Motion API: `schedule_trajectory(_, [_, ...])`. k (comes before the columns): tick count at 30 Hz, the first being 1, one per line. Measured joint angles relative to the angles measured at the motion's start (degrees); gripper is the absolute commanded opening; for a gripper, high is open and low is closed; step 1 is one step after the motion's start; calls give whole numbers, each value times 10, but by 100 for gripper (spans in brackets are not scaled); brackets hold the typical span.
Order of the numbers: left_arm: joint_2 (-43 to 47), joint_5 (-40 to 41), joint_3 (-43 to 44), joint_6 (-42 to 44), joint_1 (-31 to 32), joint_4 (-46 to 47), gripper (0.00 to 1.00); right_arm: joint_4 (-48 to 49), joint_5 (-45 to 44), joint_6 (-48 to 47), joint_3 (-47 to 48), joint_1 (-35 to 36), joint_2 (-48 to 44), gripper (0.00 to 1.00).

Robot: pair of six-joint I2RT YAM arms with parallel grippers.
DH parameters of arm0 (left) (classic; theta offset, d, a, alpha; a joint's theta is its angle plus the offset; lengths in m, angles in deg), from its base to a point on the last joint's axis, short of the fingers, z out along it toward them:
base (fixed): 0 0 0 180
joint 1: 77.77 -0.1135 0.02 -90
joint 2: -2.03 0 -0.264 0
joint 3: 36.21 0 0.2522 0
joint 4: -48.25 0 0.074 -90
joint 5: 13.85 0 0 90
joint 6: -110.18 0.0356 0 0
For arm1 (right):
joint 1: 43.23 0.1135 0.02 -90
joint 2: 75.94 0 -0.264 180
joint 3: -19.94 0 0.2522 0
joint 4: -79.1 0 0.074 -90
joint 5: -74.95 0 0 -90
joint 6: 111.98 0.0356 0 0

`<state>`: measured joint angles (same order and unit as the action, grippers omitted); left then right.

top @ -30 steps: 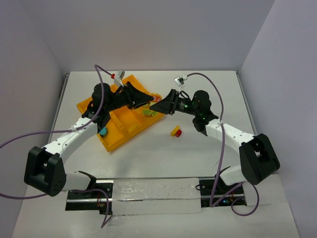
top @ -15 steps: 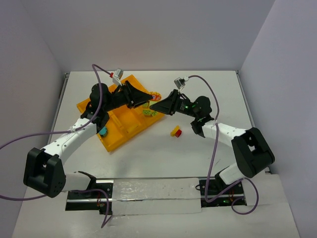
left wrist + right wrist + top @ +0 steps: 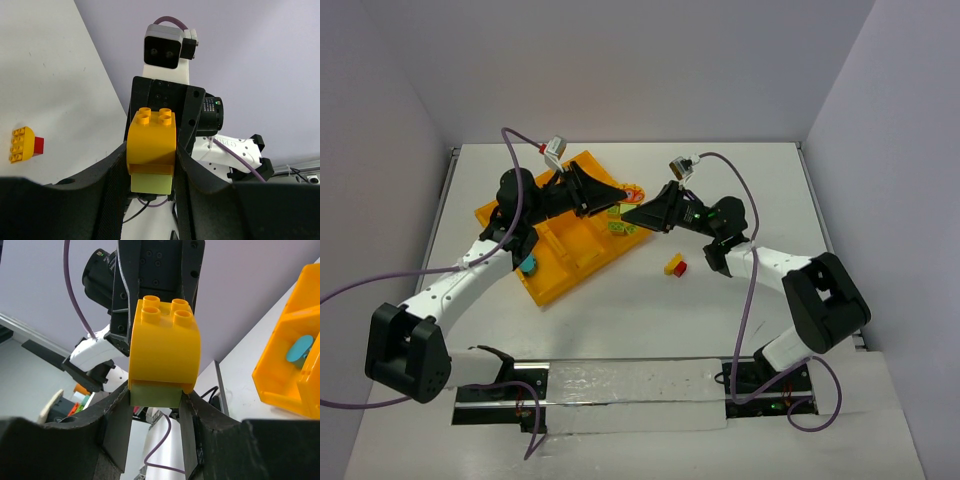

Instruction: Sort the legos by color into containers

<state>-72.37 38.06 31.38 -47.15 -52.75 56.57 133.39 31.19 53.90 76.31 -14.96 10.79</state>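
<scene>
Where the arms meet in the overhead view, the left gripper [image 3: 610,198] and the right gripper [image 3: 635,212] sit tip to tip above the right corner of the tray [image 3: 548,288]; their jaws cannot be read from there. Green bricks [image 3: 618,226] lie in that corner compartment, and a teal brick [image 3: 528,265] lies in a near-left one. A yellow-and-red clump [image 3: 674,265] rests on the table [image 3: 720,180] to the right, apart from the tray.

Left wrist view: the left fingers [image 3: 112,175] clamp a yellow-and-green clump [image 3: 151,145], yellow on top.

Right wrist view: the right fingers [image 3: 117,425] pinch its green base.
</scene>
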Motion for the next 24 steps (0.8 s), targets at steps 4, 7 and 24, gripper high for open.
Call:
schedule_trajectory(4, [0,0,0,1,-1,-3,0,1,1,1,0,0,3,0])
schedule_trajectory(7, [1,0,0,4,-2,-6,0,-3,1,-5,0,1,3,0])
schedule_trajectory(24, [1,7,8,21,-16,-45,0,-283,-50,-203,2,25,-29,0])
